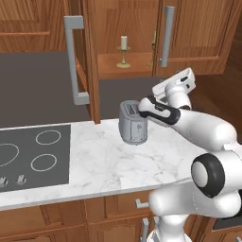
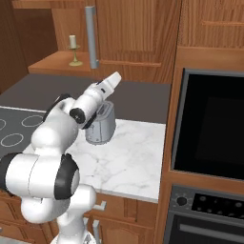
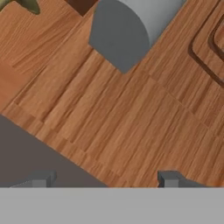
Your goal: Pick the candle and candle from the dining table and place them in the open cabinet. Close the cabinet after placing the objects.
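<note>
A short cream candle [image 1: 124, 49] [image 2: 73, 49] on a brass stick stands on the shelf of the open cabinet [image 1: 118, 71]. Beside it, a thin yellowish candle [image 1: 153, 45] is half hidden behind the right door's edge. My gripper [image 1: 190, 72] [image 2: 115, 76] [image 3: 105, 179] is raised in front of that right door, just below the lower end of its grey bar handle [image 1: 166, 36] [image 3: 127, 30]. Its fingertips [image 3: 41, 179] stand wide apart, open, with nothing between them. A bit of brass base [image 3: 27, 4] shows at the hand view's top left. The dining table is out of view.
The cabinet's left door [image 1: 90, 61] stands open toward me, with its bar handle [image 1: 73, 61]. A grey toaster [image 1: 133, 123] [image 2: 101, 125] sits on the marble counter [image 1: 104, 165] under my arm. A black hob [image 1: 33, 151] lies to the left and a dark oven [image 2: 209, 128] to the right.
</note>
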Controlling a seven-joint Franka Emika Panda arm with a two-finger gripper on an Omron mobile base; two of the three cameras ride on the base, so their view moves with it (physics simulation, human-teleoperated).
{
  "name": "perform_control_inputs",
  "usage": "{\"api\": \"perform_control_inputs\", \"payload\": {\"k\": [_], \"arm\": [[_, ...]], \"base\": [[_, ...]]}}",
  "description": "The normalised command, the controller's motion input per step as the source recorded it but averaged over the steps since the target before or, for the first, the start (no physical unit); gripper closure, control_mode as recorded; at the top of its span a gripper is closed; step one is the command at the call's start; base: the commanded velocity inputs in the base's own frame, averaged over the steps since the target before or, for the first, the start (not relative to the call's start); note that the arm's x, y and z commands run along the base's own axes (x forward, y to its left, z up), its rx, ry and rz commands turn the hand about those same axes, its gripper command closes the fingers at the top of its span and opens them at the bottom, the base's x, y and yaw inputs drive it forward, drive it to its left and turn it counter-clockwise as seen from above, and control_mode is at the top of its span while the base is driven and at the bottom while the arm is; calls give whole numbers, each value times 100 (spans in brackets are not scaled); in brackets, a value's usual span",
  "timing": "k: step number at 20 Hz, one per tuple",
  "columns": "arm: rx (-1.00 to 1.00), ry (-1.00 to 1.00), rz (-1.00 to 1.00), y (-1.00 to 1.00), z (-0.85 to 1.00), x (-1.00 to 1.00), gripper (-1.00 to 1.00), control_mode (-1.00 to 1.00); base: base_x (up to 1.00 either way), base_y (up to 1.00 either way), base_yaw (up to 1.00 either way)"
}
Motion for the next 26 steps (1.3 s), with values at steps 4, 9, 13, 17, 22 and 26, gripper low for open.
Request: {"api": "perform_control_inputs", "payload": {"k": [4, 9, 13, 17, 22, 26], "arm": [[0, 4, 0, -3, 100, -22, -100, -100], [0, 5, -1, 0, 100, -66, -100, -100], [0, 24, -2, 0, 60, -89, -100, -100], [0, 14, -1, 0, 21, -100, -100, -100], [0, 1, 0, 0, 58, -100, -100, -100], [0, 1, 0, 0, 74, -100, -100, -100]], "base": [[0, 0, 0], [0, 0, 0], [0, 0, 0], [0, 0, 0], [0, 0, 0], [0, 0, 0]]}}
